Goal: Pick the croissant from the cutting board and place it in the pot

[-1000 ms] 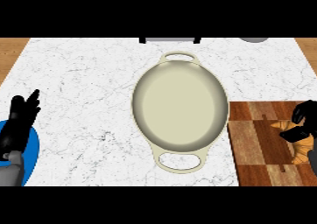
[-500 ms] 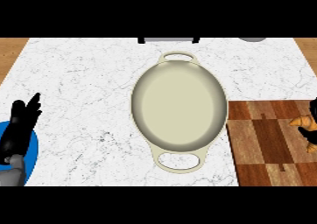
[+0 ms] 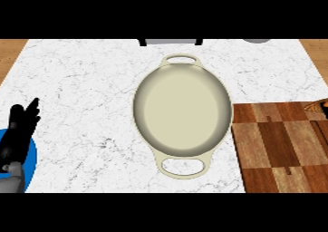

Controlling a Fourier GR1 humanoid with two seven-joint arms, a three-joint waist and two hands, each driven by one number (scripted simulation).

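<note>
Resting open and empty over the blue plate (image 3: 31, 158): left hand (image 3: 16, 136), no obstacle. Right hand barely in view, croissant apparently in its grasp. Orange sliver at the cutting board's (image 3: 280, 145) far right edge, probably the croissant (image 3: 325, 104). Might slip unseen, or clip the oval pot's (image 3: 183, 113) rim in transit. Dark object (image 3: 170, 41) at the desk's (image 3: 86, 81) far edge, well apart.

My left hand (image 3: 18, 136) near-left on counter (image 3: 79, 81), over plate (image 3: 30, 157). Right of hand, mid-counter: pot (image 3: 183, 111). Further right, just beside pot: cutting board (image 3: 280, 145). Farthest right of hand, at board's back corner: croissant (image 3: 325, 105), cut by view's edge.
</note>
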